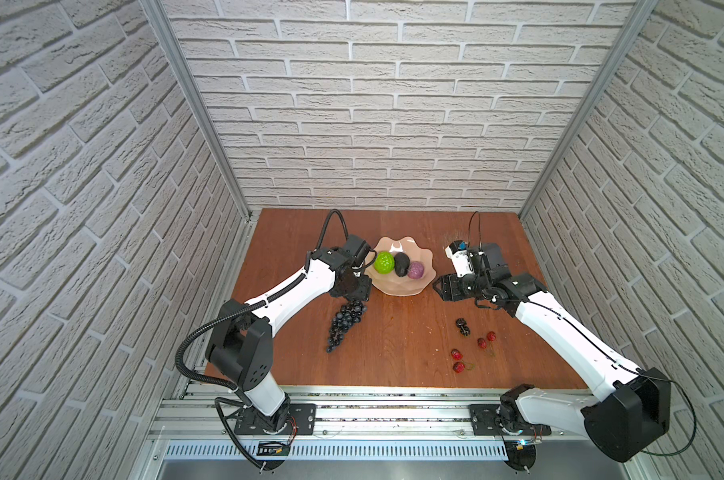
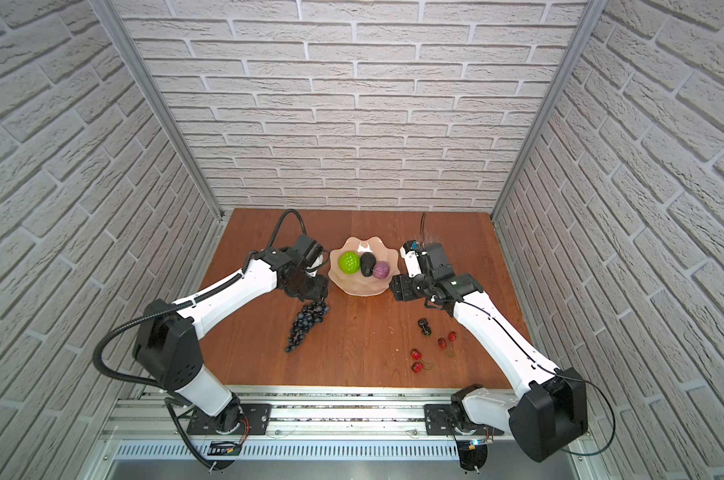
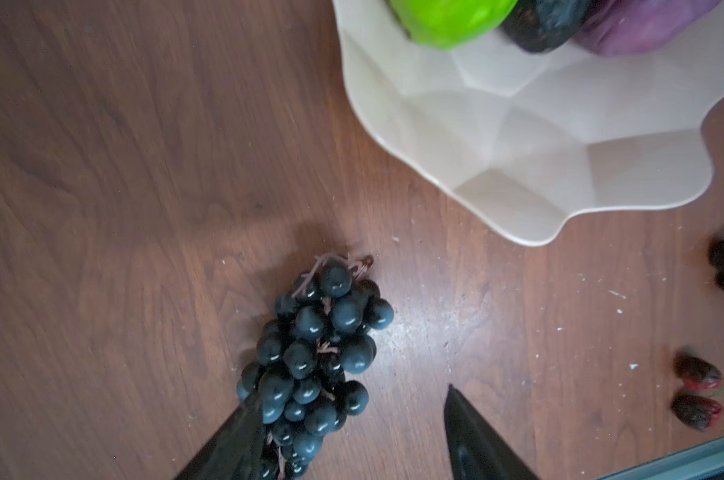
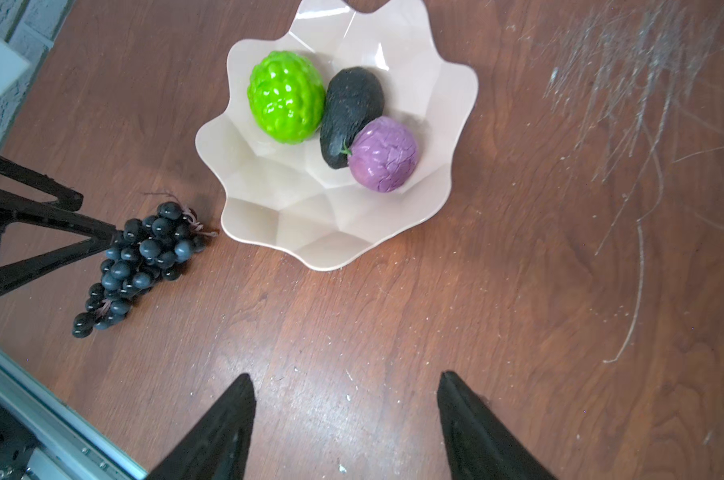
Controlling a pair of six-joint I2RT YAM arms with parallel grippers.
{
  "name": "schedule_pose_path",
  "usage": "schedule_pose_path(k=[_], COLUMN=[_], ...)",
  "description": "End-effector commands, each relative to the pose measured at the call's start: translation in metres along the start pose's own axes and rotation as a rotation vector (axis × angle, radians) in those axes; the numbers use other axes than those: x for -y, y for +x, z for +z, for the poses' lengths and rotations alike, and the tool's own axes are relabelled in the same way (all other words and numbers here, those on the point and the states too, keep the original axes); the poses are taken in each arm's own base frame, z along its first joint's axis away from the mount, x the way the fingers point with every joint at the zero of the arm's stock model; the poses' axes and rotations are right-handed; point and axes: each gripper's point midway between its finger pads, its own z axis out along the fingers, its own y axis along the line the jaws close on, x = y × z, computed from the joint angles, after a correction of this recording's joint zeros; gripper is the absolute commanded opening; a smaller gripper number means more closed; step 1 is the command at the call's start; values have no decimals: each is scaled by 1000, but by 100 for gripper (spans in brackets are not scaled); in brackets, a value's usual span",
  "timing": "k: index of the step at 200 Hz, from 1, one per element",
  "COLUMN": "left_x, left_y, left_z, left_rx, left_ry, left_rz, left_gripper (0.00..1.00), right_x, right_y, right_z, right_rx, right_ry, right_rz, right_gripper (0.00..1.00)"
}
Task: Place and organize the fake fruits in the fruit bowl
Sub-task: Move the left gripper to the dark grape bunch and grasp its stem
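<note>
Where the desk (image 1: 393,365) meets brick-patterned walls (image 1: 393,124) behind the fruit bowl (image 1: 395,289) and on both its sides, strips of bare wood separate the bowl from them. The widest open stretch lies in front of the bowl, reaching to the metal rail (image 1: 352,400) at the desk's near edge.

Toward the back of the desk, the bowl holds three fruits in a touching row. The bumpy green fruit (image 4: 286,96) is on the left, the dark avocado (image 4: 352,112) in the middle and the purple round fruit (image 4: 383,153) on the right. Its front half is bare.

Just in front and left of the bowl, the grape bunch (image 1: 345,322) lies flat on the desk, with its stem end close to the rim but apart from it. The left hand (image 3: 351,392) hovers well above the bunch with fingers spread. One finger is above the grapes and the other clear of them, so nothing is pinched.

Close beside the bowl's right rim, the right hand (image 4: 343,374) is spread over bare wood.

In front and right of the bowl lie the small black berries (image 1: 462,326). Farther forward are the red cherries (image 1: 458,360), in two pairs, with the right forearm (image 1: 568,328) passing just outside them. Pale scratches (image 4: 643,83) mark the wood behind and right of the bowl.
</note>
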Motion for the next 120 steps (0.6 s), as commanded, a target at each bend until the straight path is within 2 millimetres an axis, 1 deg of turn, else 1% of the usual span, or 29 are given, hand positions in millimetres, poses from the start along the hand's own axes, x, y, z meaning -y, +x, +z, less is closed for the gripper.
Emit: schedule_pose_path(k=[1, 24, 53, 65, 82, 120], left_x=[13, 9, 8, 8, 5, 3], left_y=[-7, -9, -15, -18, -21, -26], left_z=[-9, -3, 10, 15, 23, 36], left_rx=[98, 92, 40, 26, 5, -39], left_ry=[27, 0, -18, -22, -40, -66], left_rz=[7, 24, 43, 58, 79, 135], left_gripper=[69, 69, 65, 58, 56, 55], right_x=[-2, -4, -7, -9, -12, -14], right_y=[13, 30, 43, 44, 42, 41], right_z=[5, 12, 22, 25, 28, 35], right_rx=[-32, -63, -95, -101, -98, -103], right_ry=[21, 19, 19, 18, 14, 8], right_rz=[5, 27, 34, 31, 24, 19], right_gripper=[69, 67, 67, 66, 67, 67])
